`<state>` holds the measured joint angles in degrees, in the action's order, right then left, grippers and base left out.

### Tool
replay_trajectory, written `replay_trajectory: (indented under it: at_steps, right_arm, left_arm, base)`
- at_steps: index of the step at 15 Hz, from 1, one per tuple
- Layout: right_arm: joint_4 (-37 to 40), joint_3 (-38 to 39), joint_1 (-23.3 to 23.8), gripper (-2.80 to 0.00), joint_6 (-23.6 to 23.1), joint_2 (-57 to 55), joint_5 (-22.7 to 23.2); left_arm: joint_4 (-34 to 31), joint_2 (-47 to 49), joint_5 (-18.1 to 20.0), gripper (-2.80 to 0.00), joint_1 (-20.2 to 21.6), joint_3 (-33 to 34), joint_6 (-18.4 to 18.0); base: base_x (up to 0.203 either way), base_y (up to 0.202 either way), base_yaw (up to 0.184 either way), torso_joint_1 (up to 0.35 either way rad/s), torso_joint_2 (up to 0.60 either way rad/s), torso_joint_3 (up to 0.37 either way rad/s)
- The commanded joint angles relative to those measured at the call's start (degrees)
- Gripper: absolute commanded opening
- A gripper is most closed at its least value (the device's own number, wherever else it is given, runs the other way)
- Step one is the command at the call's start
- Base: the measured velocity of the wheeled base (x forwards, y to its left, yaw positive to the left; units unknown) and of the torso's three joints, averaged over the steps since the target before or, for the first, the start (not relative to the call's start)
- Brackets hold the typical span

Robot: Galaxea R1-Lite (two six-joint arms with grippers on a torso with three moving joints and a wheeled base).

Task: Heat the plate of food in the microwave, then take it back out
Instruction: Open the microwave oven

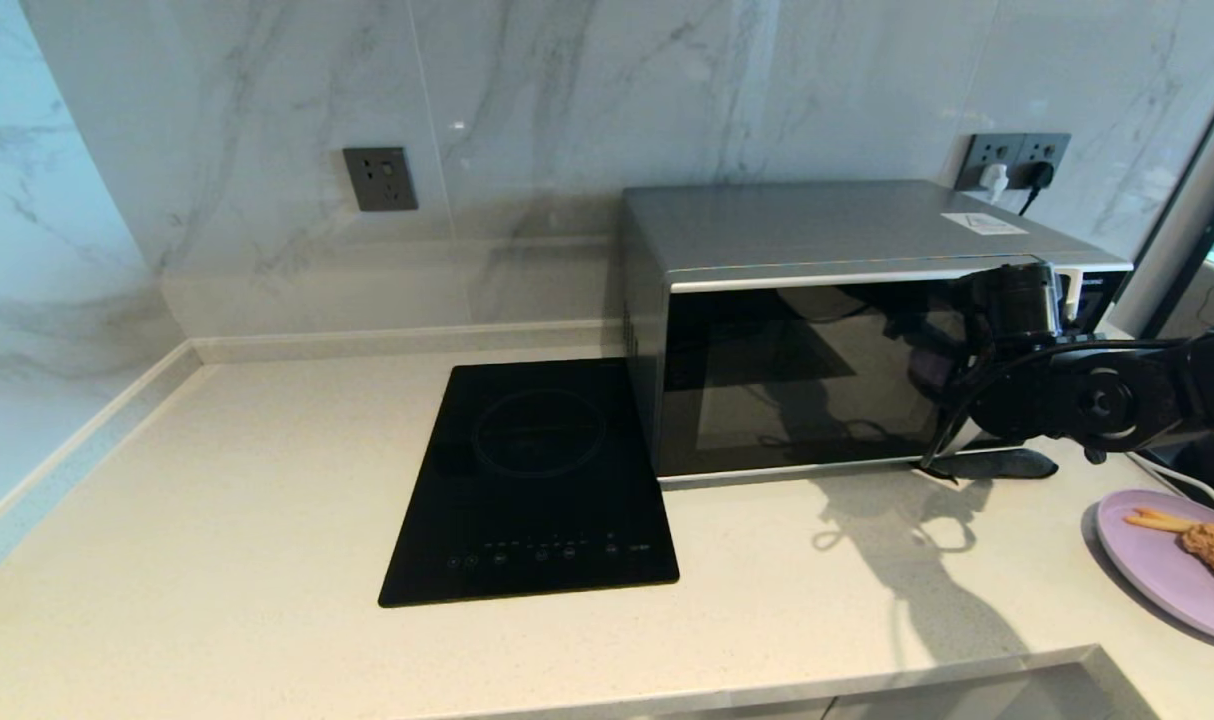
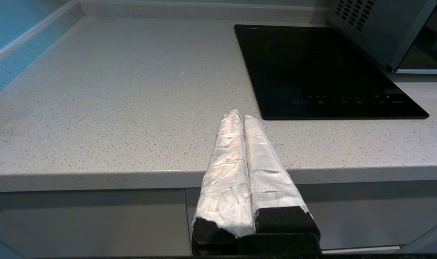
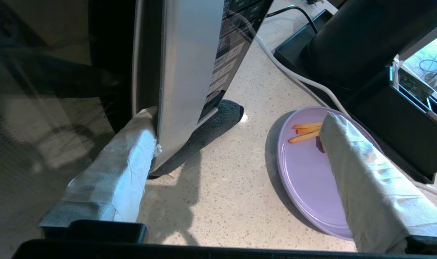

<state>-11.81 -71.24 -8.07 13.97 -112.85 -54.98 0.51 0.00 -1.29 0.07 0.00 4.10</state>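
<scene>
Risk: your right gripper [image 3: 236, 144], jaws released astride the microwave [image 1: 817, 330] door handle [image 3: 182, 82], may slip off; plate of food [image 1: 1172, 565] waits at bench's right edge; left gripper [image 2: 243, 124] clenched, idle.

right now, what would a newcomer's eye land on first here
The silver microwave, door shut, stands at the back right of the counter, with the right gripper open at its handle, one finger behind it. The plate of food lies at the counter's right edge; the black hob lies left of the microwave.
</scene>
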Motion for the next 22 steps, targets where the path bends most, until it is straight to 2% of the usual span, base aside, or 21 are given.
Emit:
replay_trajectory:
  at_steps: [1,10,14,22]
  right_arm:
    - [-0.1,0.1,0.0,-2.8,0.1,0.4,-0.4]
    - [-0.2,2.3,-0.2,-2.8,0.7,0.8,-0.3]
    - [-0.2,4.3,-0.5,-2.8,2.3,0.8,0.0]
    - [-0.1,10.7,-5.6,-2.8,4.2,5.1,1.5]
  left_arm:
    - [0.0,0.1,0.0,-2.8,0.0,0.0,0.0]
    - [0.0,0.1,0.0,-2.8,0.0,0.0,0.0]
    - [0.0,0.1,0.0,-2.8,0.0,0.0,0.0]
    - [0.0,0.1,0.0,-2.8,0.0,0.0,0.0]
  base:
    - [0.0,0.0,0.0,0.0,0.0,0.0]
    - [0.0,0.0,0.0,0.0,0.0,0.0]
    - [0.0,0.0,0.0,0.0,0.0,0.0]
    - [0.0,0.0,0.0,0.0,0.0,0.0]
